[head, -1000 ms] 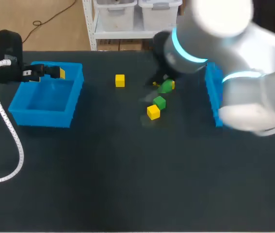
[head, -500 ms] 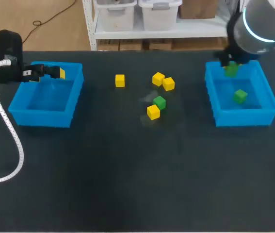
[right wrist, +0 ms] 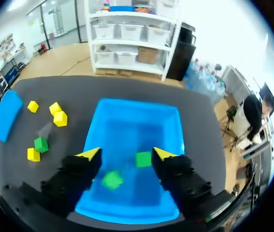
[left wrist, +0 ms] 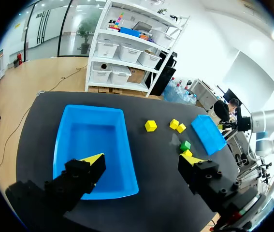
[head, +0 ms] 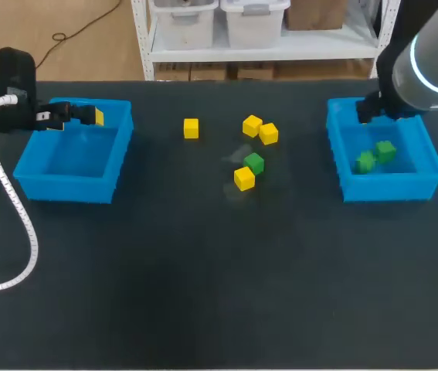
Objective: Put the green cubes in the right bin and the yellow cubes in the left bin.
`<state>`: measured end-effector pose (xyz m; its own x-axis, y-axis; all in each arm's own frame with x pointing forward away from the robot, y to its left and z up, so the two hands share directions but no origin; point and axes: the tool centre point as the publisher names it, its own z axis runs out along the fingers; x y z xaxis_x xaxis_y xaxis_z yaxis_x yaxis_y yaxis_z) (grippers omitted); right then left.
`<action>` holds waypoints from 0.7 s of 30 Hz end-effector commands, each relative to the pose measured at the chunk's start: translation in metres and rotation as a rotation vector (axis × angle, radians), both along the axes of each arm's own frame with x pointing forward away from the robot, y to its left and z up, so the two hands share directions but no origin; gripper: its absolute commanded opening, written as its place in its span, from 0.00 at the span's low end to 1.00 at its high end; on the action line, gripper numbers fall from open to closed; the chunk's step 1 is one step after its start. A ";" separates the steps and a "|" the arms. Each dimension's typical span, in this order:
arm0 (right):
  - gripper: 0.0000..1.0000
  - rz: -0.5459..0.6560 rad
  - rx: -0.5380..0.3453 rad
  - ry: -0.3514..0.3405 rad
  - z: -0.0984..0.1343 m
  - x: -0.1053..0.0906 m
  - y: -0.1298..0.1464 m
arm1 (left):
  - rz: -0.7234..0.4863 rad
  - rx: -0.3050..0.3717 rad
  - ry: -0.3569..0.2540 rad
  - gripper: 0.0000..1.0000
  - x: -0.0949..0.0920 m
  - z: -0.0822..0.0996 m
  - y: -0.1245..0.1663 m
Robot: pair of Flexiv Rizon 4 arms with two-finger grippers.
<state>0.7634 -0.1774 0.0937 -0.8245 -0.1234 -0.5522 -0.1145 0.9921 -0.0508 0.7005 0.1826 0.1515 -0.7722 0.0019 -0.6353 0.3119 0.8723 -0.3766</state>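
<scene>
Two green cubes [head: 385, 151] [head: 366, 161] lie in the right bin [head: 342, 158]. My right gripper [head: 367, 110] hangs over that bin's far left part, open with nothing between its fingers [right wrist: 127, 154]; one green cube [right wrist: 143, 159] and a blurred second one [right wrist: 111, 180] show below it. One green cube [head: 255, 163] and several yellow cubes [head: 191, 128] [head: 252, 125] [head: 243, 178] lie mid-table. My left gripper [head: 79, 116] stands open [left wrist: 141, 162] above the far edge of the left bin [head: 76, 185], which has nothing in it.
The cubes sit in a loose cluster between the two bins, toward the table's far half. A white corrugated cable [head: 14, 209] of my left arm loops over the table's left side.
My right arm carried a green cube from the middle cluster to over the right bin, then opened; the cube now lies in the bin beside the other. The left arm stayed still.
</scene>
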 end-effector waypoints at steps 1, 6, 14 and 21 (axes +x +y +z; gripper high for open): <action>1.00 0.053 0.010 -0.117 0.018 -0.008 -0.018 | -0.005 -0.009 -0.007 1.00 0.000 -0.002 0.002; 1.00 0.230 -0.048 -0.200 0.054 -0.002 -0.019 | -0.005 -0.009 -0.007 1.00 0.000 -0.002 0.002; 1.00 0.593 -0.195 -0.268 0.093 0.012 0.024 | -0.005 -0.009 -0.007 1.00 0.000 -0.002 0.002; 1.00 0.892 -0.317 -0.255 0.089 0.008 0.081 | -0.005 -0.009 -0.007 1.00 0.000 -0.002 0.002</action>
